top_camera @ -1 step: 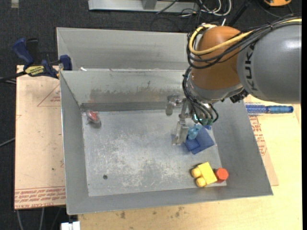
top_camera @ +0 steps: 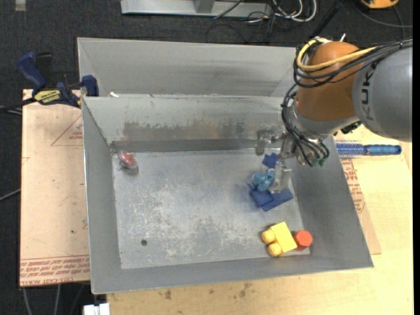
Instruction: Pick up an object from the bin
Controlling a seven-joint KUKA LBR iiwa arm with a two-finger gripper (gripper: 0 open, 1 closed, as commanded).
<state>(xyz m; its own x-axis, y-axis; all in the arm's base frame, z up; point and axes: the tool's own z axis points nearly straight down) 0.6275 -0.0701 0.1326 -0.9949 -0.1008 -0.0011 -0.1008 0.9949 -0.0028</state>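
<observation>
The grey metal bin [top_camera: 197, 202] is taking up the middle of the camera view, its sloped walls running down to a scuffed flat floor. The grey seven-joint arm [top_camera: 387, 90] is reaching in from the right, and its rounded orange wrist cover [top_camera: 328, 84], wrapped in yellow and black cables, is hanging over the bin's far right corner. Below the cover, the two-finger gripper [top_camera: 281, 179] is pointing down into the right half of the bin. Its tip is sitting right at a small blue cluster. Whether the claw is spread, pressed together or pinching anything cannot be told from this angle.

The cluster is lying on the floor right of centre, and two things are making it up. A dark blue flat block [top_camera: 269, 200] is lying at an angle, and a lighter blue lumpy plastic piece [top_camera: 264, 181] is resting on its far end, just beside the gripper's tip.

Nearer the front wall, a yellow knobbed plastic brick [top_camera: 279, 238] is lying well apart from the gripper, with a small orange round piece [top_camera: 303, 239] touching its right side. A tiny red and pale object [top_camera: 126, 161] is sitting alone in the far left corner.
</observation>
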